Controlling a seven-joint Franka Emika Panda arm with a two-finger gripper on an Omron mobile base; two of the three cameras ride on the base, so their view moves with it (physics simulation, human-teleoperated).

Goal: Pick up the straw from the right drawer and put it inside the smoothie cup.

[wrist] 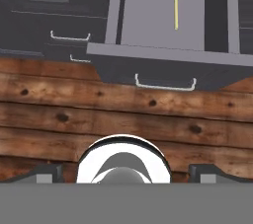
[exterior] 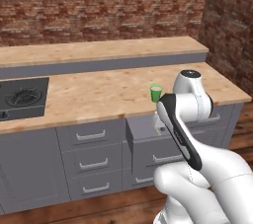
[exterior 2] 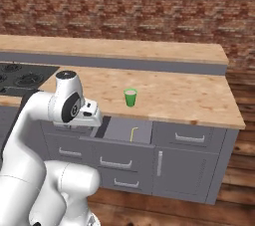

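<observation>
One straw point(wrist: 176, 8), one smoothie cup point(exterior 2: 130, 97), one right drawer point(wrist: 148, 65).

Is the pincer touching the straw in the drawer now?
Apart. In the hand view the straw lies in the open drawer, far beyond the pincer fingertips.

Smoothie cup point(exterior 2: 130, 97) stands on wooden counter point(exterior 2: 184, 95); straw point(wrist: 177, 9) seemingly lies flat in open right drawer point(wrist: 148, 55).
</observation>
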